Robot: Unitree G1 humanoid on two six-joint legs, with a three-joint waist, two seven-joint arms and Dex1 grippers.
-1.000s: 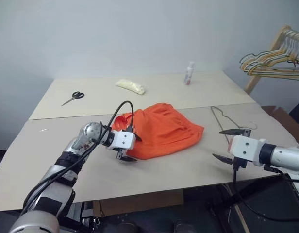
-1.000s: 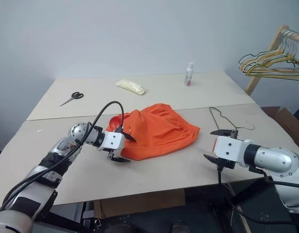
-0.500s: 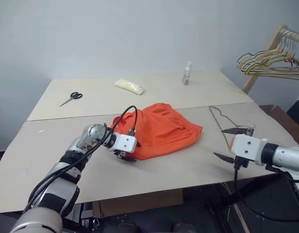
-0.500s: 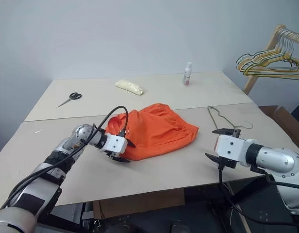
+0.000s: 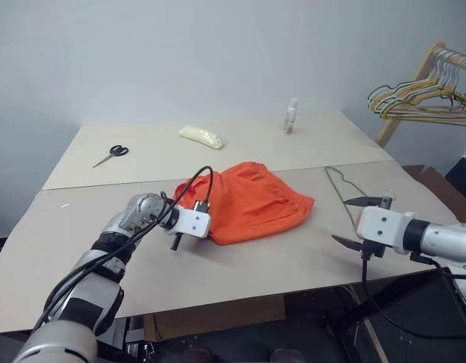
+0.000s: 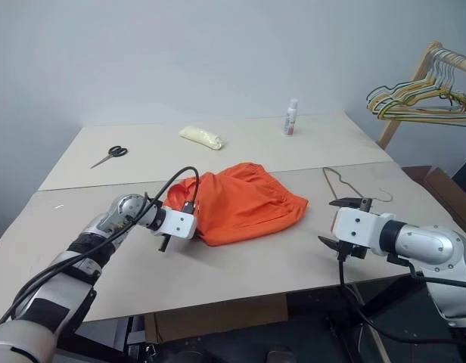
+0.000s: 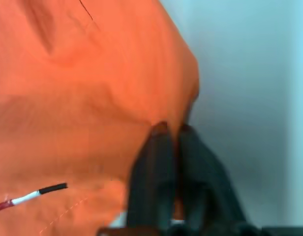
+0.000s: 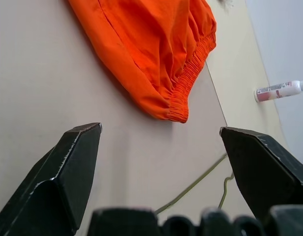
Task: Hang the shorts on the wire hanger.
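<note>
Shorts (image 5: 252, 200) lie mid-bench (image 5: 293, 261), a wire hanger (image 5: 345, 187) toward the right edge; scissors (image 5: 112, 153), a packet (image 5: 202, 135) and a bottle (image 5: 291, 116) line the far side.

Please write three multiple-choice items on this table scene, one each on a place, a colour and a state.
1. Where do the scissors lie?
A. far left of the table
B. on the shorts
C. beside the wire hanger

2. What colour are the shorts?
A. blue
B. orange
C. white

3. How do the left gripper's jaws stand?
A. wide open
B. shut on the shorts' edge
C. shut on the scissors

Answers: 1 A, they lie near the far left corner; 2 B, the fabric is bright orange; 3 B, the left wrist view shows them pinching orange fabric.
</note>
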